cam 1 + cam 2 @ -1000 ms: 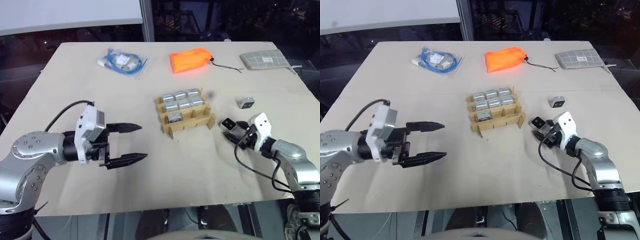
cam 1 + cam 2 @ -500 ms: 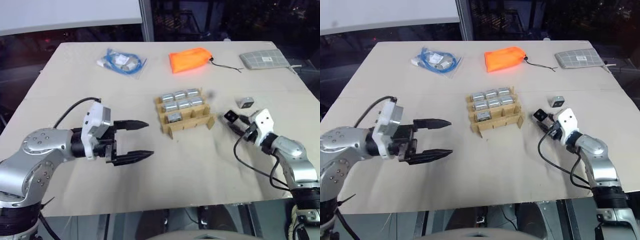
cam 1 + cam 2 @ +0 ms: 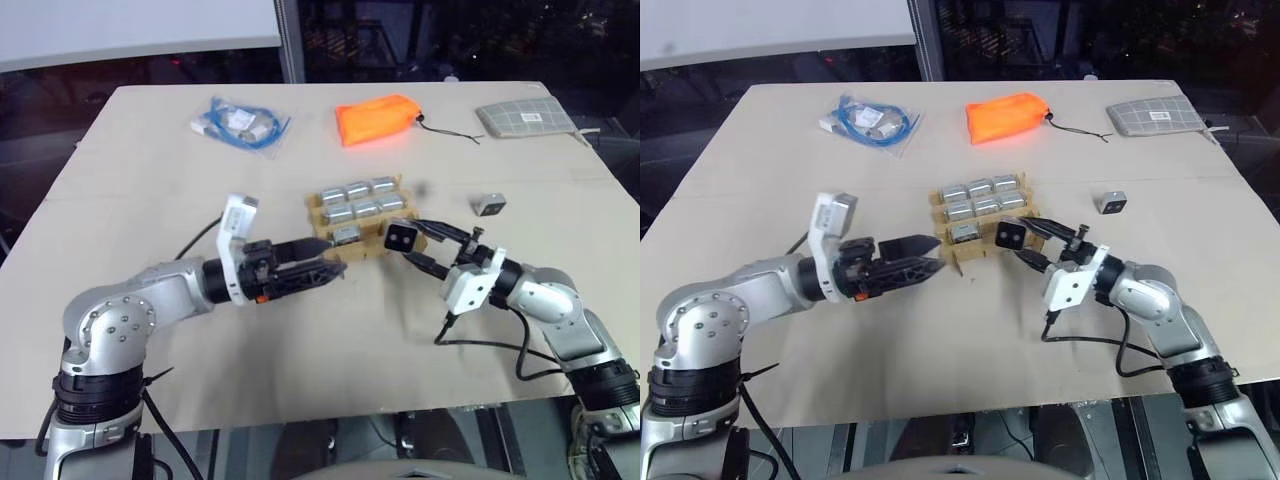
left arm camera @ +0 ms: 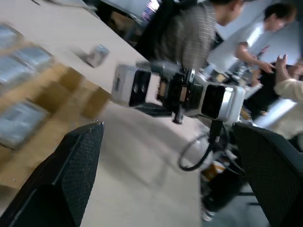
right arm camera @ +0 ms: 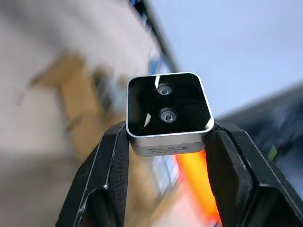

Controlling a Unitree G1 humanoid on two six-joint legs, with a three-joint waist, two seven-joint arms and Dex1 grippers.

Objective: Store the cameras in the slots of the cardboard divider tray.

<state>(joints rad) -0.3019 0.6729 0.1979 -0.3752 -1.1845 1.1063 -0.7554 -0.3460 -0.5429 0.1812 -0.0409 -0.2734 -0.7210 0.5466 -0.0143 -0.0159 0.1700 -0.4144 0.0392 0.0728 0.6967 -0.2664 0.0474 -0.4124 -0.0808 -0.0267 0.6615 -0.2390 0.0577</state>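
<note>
Right gripper [image 3: 408, 240] is clamped on one camera [image 3: 401, 237], dark lens face outward, carried in the air just beside the near right corner of the cardboard divider tray [image 3: 366, 228]. Left gripper [image 3: 318, 268] is spread wide, holding nothing, tips level and pointing at the tray's near left corner, close to it. Tray sits mid-worktop [image 3: 300, 340] with seven cameras in slots; the two near slots at centre and right look empty. One more loose camera [image 3: 490, 205] lies on the worktop well to the right of the tray. Risks: both grippers converge on the same near edge, so they could bump each other or nudge the light tray and skew it; camera is gripped by its sides only and could twist or snag on a divider strip if it goes in tilted. Room: plenty of bare worktop in front of the tray; orange pouch [image 3: 378, 118], blue cable bag [image 3: 243, 124] and grey gridded pad [image 3: 527, 120] sit far back, well clear.
</note>
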